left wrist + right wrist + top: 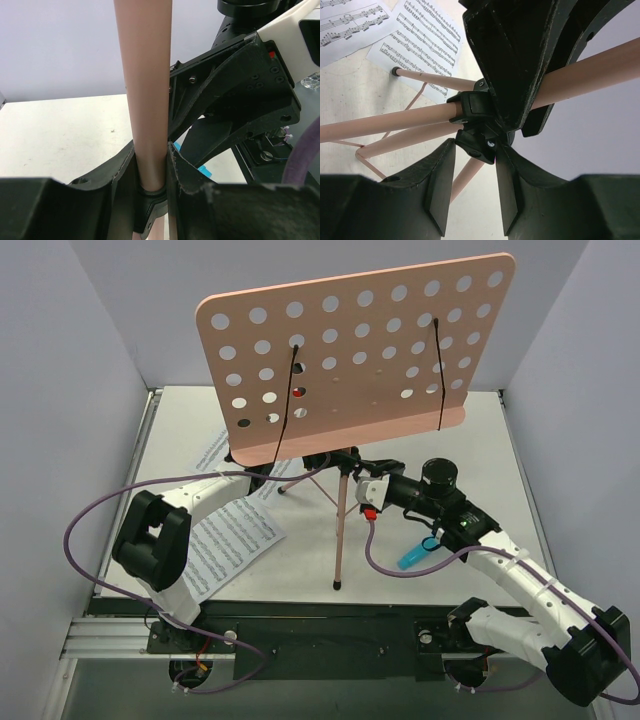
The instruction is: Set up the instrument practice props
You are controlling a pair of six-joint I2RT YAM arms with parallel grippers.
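Pink and hole-punched, the music stand (350, 350) is upright on the table (490, 450) with its thin tripod legs spread. The left gripper (150, 167) is clamped on the stand's pole (145, 75), just above a black collar (470, 106). The right gripper (475, 150) flanks that collar, fingers partly apart; whether they pinch it cannot be told. Two sheets of music (232, 540) lie flat left of the legs.

One pink music stand (350, 350), two black wire page holders (289, 400), two music sheets (225, 545), two robot arms (520, 575).
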